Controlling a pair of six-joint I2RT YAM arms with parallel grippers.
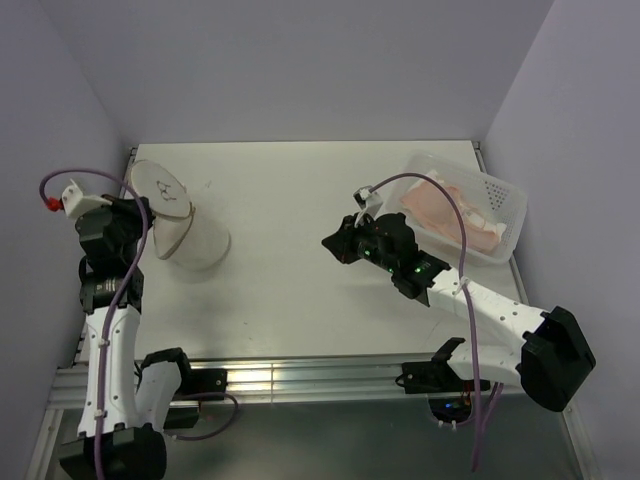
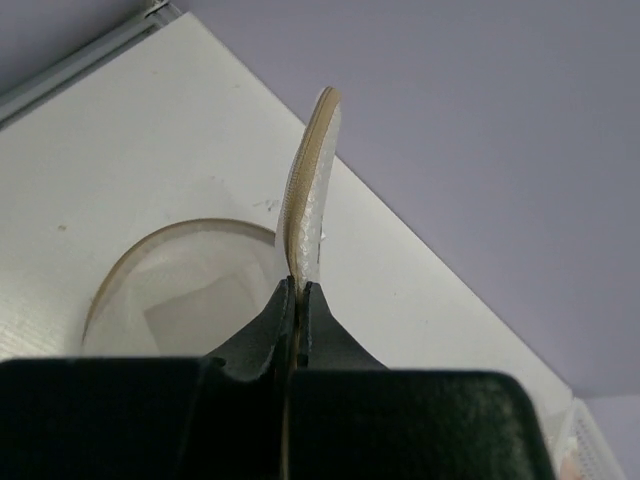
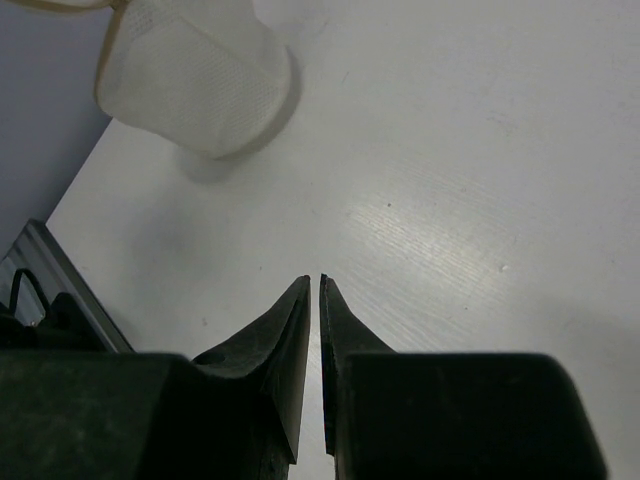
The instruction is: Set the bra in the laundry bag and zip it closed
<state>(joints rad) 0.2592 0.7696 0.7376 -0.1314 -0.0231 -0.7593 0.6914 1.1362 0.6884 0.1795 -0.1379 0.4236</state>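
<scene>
bag held open by its lid, bra not yet fetched

the left gripper [image 2: 298, 290] is pinched tight on the edge of the round lid [image 2: 312, 180], tilting it up off the laundry bag [image 1: 195, 238] at 10 o'clock on the table [image 1: 300, 190]. the bra [image 1: 448, 203] lies in the clear bin [image 1: 507, 196] at 2 o'clock. the right gripper [image 3: 313, 283] hovers mid-table, forearm angled low, jaws nearly together on nothing. next it likely must open and reach toward 2 o'clock for the bra.
</scene>
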